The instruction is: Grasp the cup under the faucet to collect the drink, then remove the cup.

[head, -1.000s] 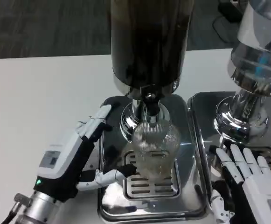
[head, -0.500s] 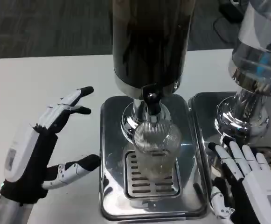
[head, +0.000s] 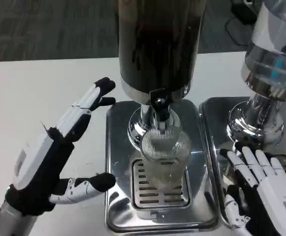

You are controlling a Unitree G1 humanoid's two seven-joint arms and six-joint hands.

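Ribbed clear cup (head: 165, 156) stood upright on the slotted grate of the steel drip tray (head: 117, 162), directly under the faucet (head: 159, 105) of the dark drink dispenser (head: 157, 44). Left hand (head: 59, 162) hovered just left of the tray — fingers spread wide, thumb tip near the tray edge, gripping nothing. Right hand (head: 263, 189) lay flat, fingers apart, empty — over the neighboring tray beside a second dispenser (head: 273, 64).

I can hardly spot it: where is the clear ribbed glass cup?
The clear ribbed glass cup stands centre frame on the slotted steel drip tray, directly under the dark dispenser's faucet.
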